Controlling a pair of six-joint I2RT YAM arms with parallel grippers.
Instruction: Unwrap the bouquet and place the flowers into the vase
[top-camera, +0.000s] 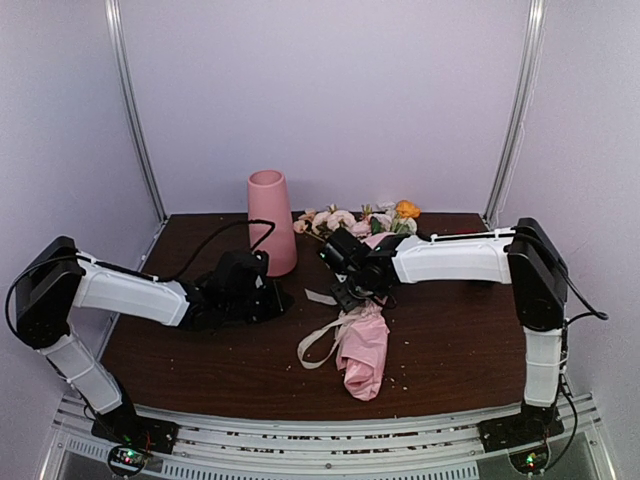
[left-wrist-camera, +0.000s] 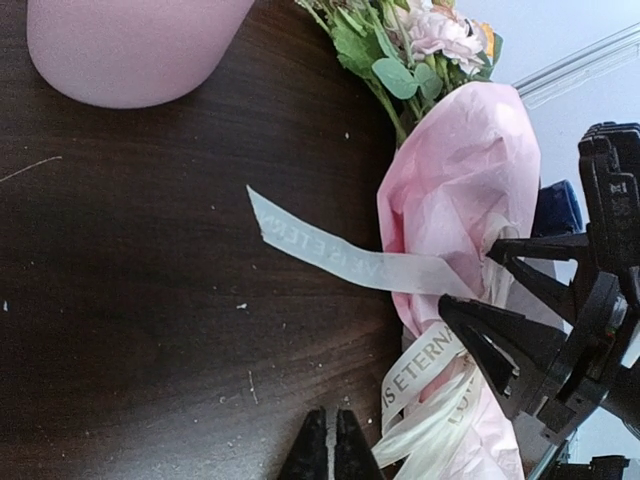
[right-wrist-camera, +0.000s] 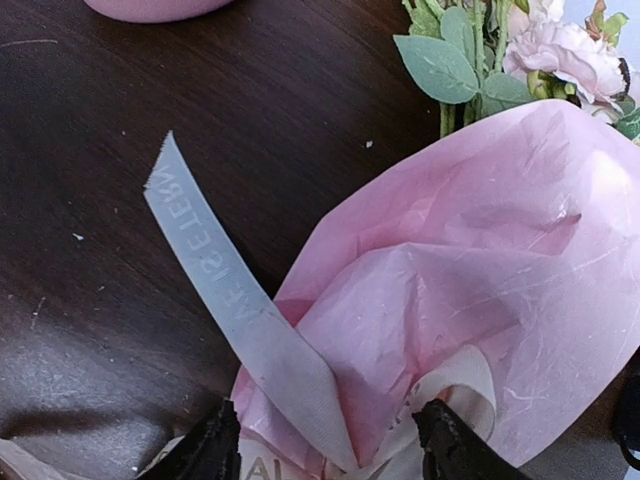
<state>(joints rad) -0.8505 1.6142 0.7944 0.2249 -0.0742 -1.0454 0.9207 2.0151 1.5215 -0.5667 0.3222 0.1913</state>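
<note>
The bouquet (top-camera: 362, 350) lies on the table in crinkled pale pink paper (right-wrist-camera: 480, 280), tied with a cream printed ribbon (right-wrist-camera: 240, 310). Its flowers (top-camera: 360, 218) point toward the back, pink blooms and green leaves (left-wrist-camera: 420, 40) spilling from the paper. The pink vase (top-camera: 270, 220) stands upright at the back left. My right gripper (right-wrist-camera: 328, 450) is open, its fingers straddling the tied waist of the bouquet, one fingertip (right-wrist-camera: 450, 445) against a ribbon loop. My left gripper (left-wrist-camera: 330, 445) is shut on nothing, low over bare table just left of the ribbon loops (left-wrist-camera: 430, 420).
A loose ribbon tail (left-wrist-camera: 340, 255) sticks out left across the dark wood table (top-camera: 200, 350). A dark blue object (left-wrist-camera: 557, 205) shows behind the paper. Metal frame posts (top-camera: 135, 110) stand at the back corners against pale walls.
</note>
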